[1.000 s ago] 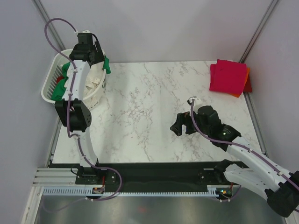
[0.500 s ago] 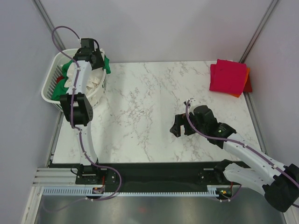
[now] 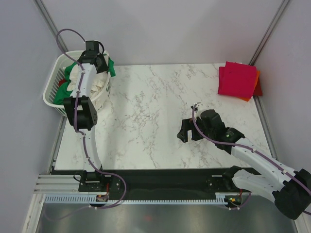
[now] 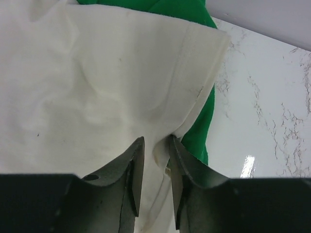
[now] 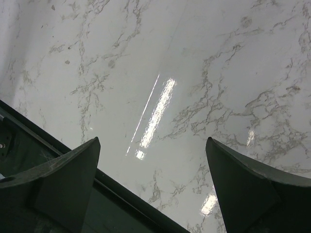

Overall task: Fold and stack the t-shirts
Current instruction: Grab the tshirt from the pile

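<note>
The cream-white t-shirt point(image 4: 97, 73) lies heaped in the laundry basket point(image 3: 50, 95) at the table's far left and spills over its right rim point(image 3: 100, 86). My left gripper point(image 4: 156, 141) reaches down onto it point(image 3: 98, 64), its jaws closed narrowly on a raised fold of the cream cloth. A bright green t-shirt point(image 4: 201, 121) shows under and beside the cream one point(image 3: 112, 68). A folded crimson-pink t-shirt point(image 3: 236, 77) rests on an orange one point(image 3: 254, 86) at the far right corner. My right gripper point(image 3: 187, 131) hangs open over bare marble point(image 5: 153, 145), holding nothing.
A bit of red cloth point(image 3: 63, 85) and more green cloth point(image 3: 60, 96) lie in the basket's left side. Grey walls close in the table's left, back and right. The dark front rail point(image 5: 97, 189) crosses below the right gripper.
The left gripper has dropped onto the cream-white t-shirt at the basket's right rim and its jaws have closed on a fold. The right arm stays open.
</note>
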`<state>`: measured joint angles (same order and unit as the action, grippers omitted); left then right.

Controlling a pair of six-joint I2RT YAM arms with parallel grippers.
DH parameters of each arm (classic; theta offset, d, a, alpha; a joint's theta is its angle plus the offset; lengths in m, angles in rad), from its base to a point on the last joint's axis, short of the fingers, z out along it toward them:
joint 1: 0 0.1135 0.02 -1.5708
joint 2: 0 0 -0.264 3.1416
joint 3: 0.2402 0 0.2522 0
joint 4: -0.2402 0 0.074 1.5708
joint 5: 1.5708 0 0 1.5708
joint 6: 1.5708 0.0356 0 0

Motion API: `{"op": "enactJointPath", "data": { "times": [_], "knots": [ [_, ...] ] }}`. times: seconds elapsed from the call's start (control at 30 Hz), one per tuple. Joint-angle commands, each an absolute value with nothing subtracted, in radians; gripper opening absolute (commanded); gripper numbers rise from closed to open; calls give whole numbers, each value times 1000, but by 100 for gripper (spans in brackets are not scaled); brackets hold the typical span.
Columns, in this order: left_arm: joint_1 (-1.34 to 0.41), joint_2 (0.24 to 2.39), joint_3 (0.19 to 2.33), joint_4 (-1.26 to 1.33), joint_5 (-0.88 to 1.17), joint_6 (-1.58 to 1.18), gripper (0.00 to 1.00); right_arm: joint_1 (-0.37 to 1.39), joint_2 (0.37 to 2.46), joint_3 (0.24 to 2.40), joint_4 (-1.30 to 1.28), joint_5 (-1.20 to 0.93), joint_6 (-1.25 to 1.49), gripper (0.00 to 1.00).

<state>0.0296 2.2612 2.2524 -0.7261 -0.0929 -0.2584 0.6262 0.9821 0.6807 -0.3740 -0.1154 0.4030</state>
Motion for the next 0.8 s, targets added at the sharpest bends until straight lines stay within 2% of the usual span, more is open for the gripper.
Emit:
{"op": "enactJointPath", "data": {
  "times": [0.0,0.1,0.2,0.23,0.37,0.6,0.77],
  "knots": [
    [31,2283,2273,-696,-66,-282,34,629,979,678,-354,-98,391,98],
    [29,2286,2273,-695,-66,-279,27,630,980,680,-354,-95,391,98],
    [29,2286,2273,-693,-72,-276,13,630,983,680,-353,-95,393,98],
    [31,2283,2273,-693,-78,-275,3,630,982,680,-354,-95,391,98],
    [31,2241,2272,-695,-118,-272,2,630,986,680,-354,-94,393,98],
    [23,2042,2332,-695,-175,-268,2,629,983,678,-353,-100,390,98],
    [-119,1919,2502,-695,-206,-143,2,629,971,680,-353,-91,391,98]
  ]
}}
